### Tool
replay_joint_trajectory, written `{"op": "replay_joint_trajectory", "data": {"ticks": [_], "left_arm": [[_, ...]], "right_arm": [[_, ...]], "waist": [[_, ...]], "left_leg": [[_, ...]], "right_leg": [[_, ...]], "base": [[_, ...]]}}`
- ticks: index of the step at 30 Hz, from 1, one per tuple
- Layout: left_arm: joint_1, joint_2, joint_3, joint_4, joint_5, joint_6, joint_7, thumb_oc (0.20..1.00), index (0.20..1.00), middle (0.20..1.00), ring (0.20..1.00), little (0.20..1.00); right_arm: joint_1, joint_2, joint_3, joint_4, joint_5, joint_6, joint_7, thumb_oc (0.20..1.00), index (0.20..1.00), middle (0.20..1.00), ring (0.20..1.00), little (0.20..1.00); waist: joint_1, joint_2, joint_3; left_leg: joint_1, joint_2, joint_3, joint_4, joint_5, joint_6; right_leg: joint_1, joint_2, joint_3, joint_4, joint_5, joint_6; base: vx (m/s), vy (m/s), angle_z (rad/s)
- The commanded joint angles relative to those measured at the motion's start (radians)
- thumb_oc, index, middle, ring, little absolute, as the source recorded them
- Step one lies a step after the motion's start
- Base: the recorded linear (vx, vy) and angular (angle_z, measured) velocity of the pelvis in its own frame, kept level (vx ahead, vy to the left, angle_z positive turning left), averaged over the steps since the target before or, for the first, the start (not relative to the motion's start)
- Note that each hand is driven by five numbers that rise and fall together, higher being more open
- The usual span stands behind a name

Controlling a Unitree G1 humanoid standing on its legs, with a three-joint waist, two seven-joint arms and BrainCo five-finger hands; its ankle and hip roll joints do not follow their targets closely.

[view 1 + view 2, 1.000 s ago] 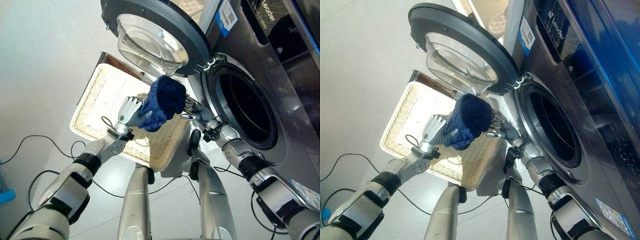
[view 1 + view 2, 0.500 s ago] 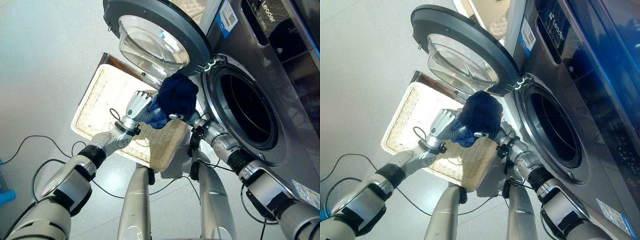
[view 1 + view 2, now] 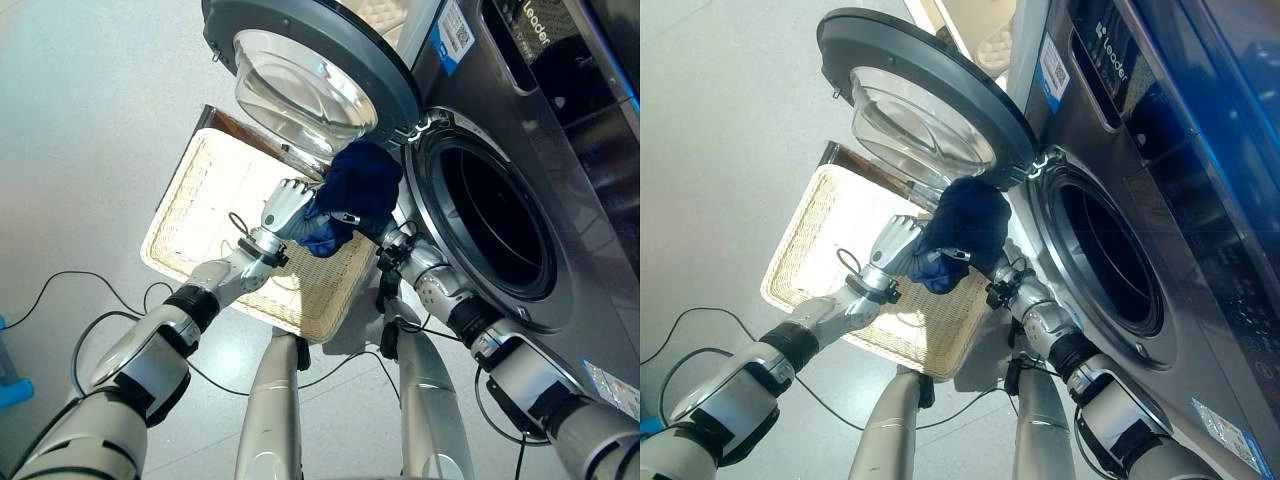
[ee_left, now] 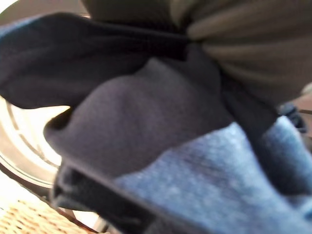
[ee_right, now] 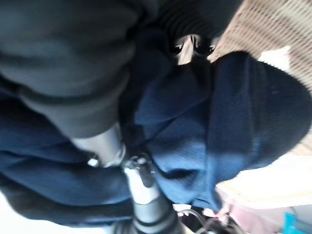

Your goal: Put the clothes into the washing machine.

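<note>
left hand (image 3: 284, 207): mid-frame, fingers pressed into the left side of the navy garment (image 3: 355, 190); can't tell if they're curled round it or just flat against it.
right hand (image 3: 958, 255): tucked under the bundle, a dark-tipped finger hooked over the cloth, so it's got a grip.
what changed: a second ago the bundle hung over the wicker basket (image 3: 200, 200); now it's up and right, just beside the drum opening (image 3: 495, 225).
meaning: lift looks done, I'd say pushing it in is next.
door (image 3: 300, 65): swung open, upper middle.
surface: pale grey floor (image 3: 90, 120), basket sitting on it.
</note>
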Motion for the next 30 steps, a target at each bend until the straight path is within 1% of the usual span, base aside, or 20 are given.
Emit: {"op": "replay_joint_trajectory", "data": {"ticks": [1,6,7,8,9,10,15,18,23,24,26,27,28,29,30], "left_arm": [[-0.035,-0.04,-0.004,-0.052,-0.004,-0.022,0.003,0.2,0.2,0.2,0.2,0.2],[-0.032,-0.037,-0.005,-0.041,-0.001,-0.015,0.004,0.2,0.2,0.2,0.2,0.2],[-0.029,-0.038,-0.001,-0.034,-0.005,-0.009,0.002,0.297,0.297,0.297,0.297,0.297],[-0.027,-0.038,0.001,-0.031,-0.009,-0.005,0.001,0.514,0.514,0.514,0.514,0.514],[-0.026,-0.038,0.002,-0.03,-0.01,-0.004,-0.001,0.573,0.573,0.573,0.573,0.573],[-0.026,-0.036,0.002,-0.028,-0.015,-0.002,-0.004,1.0,1.0,1.0,1.0,1.0],[-0.027,-0.037,0.003,-0.003,-0.024,0.017,-0.021,1.0,1.0,1.0,1.0,1.0],[-0.022,-0.04,0.01,0.025,-0.031,0.034,-0.039,1.0,1.0,1.0,1.0,1.0],[-0.009,-0.045,0.015,0.075,-0.039,0.049,-0.036,1.0,1.0,1.0,1.0,1.0],[0.0,-0.045,0.023,0.116,-0.044,0.046,-0.01,1.0,1.0,1.0,1.0,1.0],[0.011,-0.048,0.036,0.142,-0.054,0.043,0.021,1.0,1.0,1.0,1.0,1.0],[0.018,-0.05,0.045,0.16,-0.053,0.038,0.046,1.0,1.0,1.0,1.0,1.0],[0.018,-0.05,0.045,0.163,-0.055,0.037,0.05,1.0,1.0,1.0,1.0,1.0],[0.022,-0.052,0.05,0.173,-0.071,0.035,0.068,1.0,1.0,1.0,1.0,1.0],[0.023,-0.052,0.051,0.176,-0.076,0.034,0.072,1.0,1.0,1.0,1.0,1.0]], "right_arm": [[-0.051,0.038,-0.022,-0.085,0.019,-0.071,-0.017,0.2,0.2,0.2,0.2,0.2],[-0.051,0.031,-0.027,-0.072,0.031,-0.085,-0.021,0.2,0.2,0.2,0.2,0.2],[-0.051,0.031,-0.03,-0.064,0.043,-0.088,-0.018,0.2,0.2,0.2,0.2,0.2],[-0.049,0.03,-0.032,-0.062,0.049,-0.092,-0.018,0.2,0.2,0.2,0.2,0.2],[-0.048,0.029,-0.033,-0.061,0.051,-0.094,-0.018,0.2,0.2,0.2,0.2,0.2],[-0.047,0.027,-0.034,-0.06,0.054,-0.095,-0.018,0.2,0.2,0.2,0.2,0.2],[-0.043,0.027,-0.058,-0.034,0.084,-0.108,-0.04,0.2,0.2,0.2,0.2,0.2],[-0.033,0.022,-0.085,-0.002,0.132,-0.127,-0.052,0.2,0.2,0.2,0.2,0.2],[-0.016,0.018,-0.116,0.052,0.207,-0.138,-0.042,0.2,0.2,0.2,0.2,0.2],[-0.005,0.015,-0.147,0.105,0.262,-0.16,-0.033,0.2,0.2,0.2,0.2,0.2],[0.006,0.015,-0.174,0.147,0.326,-0.171,-0.031,0.2,0.2,0.2,0.2,0.2],[0.017,0.016,-0.196,0.183,0.372,-0.168,-0.013,0.2,0.2,0.2,0.2,0.2],[0.018,0.016,-0.199,0.188,0.378,-0.166,-0.009,0.2,0.2,0.2,0.2,0.2],[0.027,0.019,-0.219,0.22,0.427,-0.147,0.011,0.2,0.2,0.2,0.2,0.2],[0.028,0.019,-0.223,0.227,0.442,-0.14,0.016,0.2,0.2,0.2,0.2,0.2]], "waist": [[0.024,0.015,-0.016],[0.023,0.015,-0.016],[0.023,0.015,-0.016],[0.022,0.014,-0.016],[0.022,0.014,-0.016],[0.021,0.014,-0.016],[0.018,0.016,-0.016],[0.014,0.015,-0.016],[0.008,0.016,-0.016],[0.003,0.02,-0.016],[-0.001,0.023,-0.016],[-0.004,0.027,-0.016],[-0.005,0.027,-0.016],[-0.008,0.032,-0.016],[-0.008,0.033,-0.016]], "left_leg": [[-0.028,-0.035,0.028,0.036,-0.035,-0.024],[-0.024,-0.034,0.032,0.032,-0.035,-0.024],[-0.023,-0.032,0.033,0.033,-0.035,-0.024],[-0.024,-0.032,0.033,0.035,-0.035,-0.025],[-0.025,-0.032,0.033,0.036,-0.035,-0.025],[-0.025,-0.032,0.033,0.037,-0.036,-0.026],[-0.025,-0.03,0.038,0.038,-0.038,-0.027],[-0.027,-0.028,0.042,0.041,-0.039,-0.028],[-0.025,-0.026,0.047,0.04,-0.042,-0.03],[-0.037,-0.024,0.051,0.035,-0.036,-0.03],[-0.038,-0.023,0.057,0.027,-0.034,-0.031],[-0.041,-0.024,0.057,0.021,-0.031,-0.032],[-0.041,-0.024,0.057,0.021,-0.031,-0.032],[-0.041,-0.025,0.059,0.014,-0.029,-0.033],[-0.04,-0.025,0.06,0.011,-0.029,-0.033]], "right_leg": [[0.007,-0.004,-0.008,0.061,-0.048,0.108],[0.012,-0.006,-0.011,0.053,-0.044,0.11],[0.01,-0.006,-0.01,0.057,-0.044,0.11],[0.009,-0.006,-0.01,0.058,-0.044,0.111],[0.009,-0.006,-0.01,0.059,-0.044,0.111],[0.009,-0.006,-0.01,0.058,-0.044,0.111],[0.008,-0.006,-0.01,0.058,-0.044,0.113],[0.005,-0.006,-0.01,0.061,-0.045,0.114],[0.005,-0.004,-0.005,0.061,-0.048,0.116],[-0.009,0.002,0.001,0.054,-0.042,0.115],[-0.011,0.007,0.004,0.047,-0.042,0.115],[-0.015,0.011,0.008,0.042,-0.041,0.114],[-0.015,0.012,0.008,0.042,-0.04,0.114],[-0.018,0.016,0.013,0.038,-0.041,0.113],[-0.017,0.017,0.014,0.037,-0.041,0.113]], "base": [[0.0,0.0,0.0],[0.0,0.0,0.0],[0.0,0.0,0.0],[0.0,0.0,0.0],[0.0,0.0,0.0],[0.0,0.0,0.0],[0.0,0.0,0.0],[0.0,0.0,0.0],[0.01,0.011,-0.02],[0.02,0.057,-0.09],[0.02,0.068,-0.15],[0.01,0.052,-0.19],[0.02,0.068,-0.18],[0.01,0.047,-0.09],[0.02,0.079,-0.13]]}}
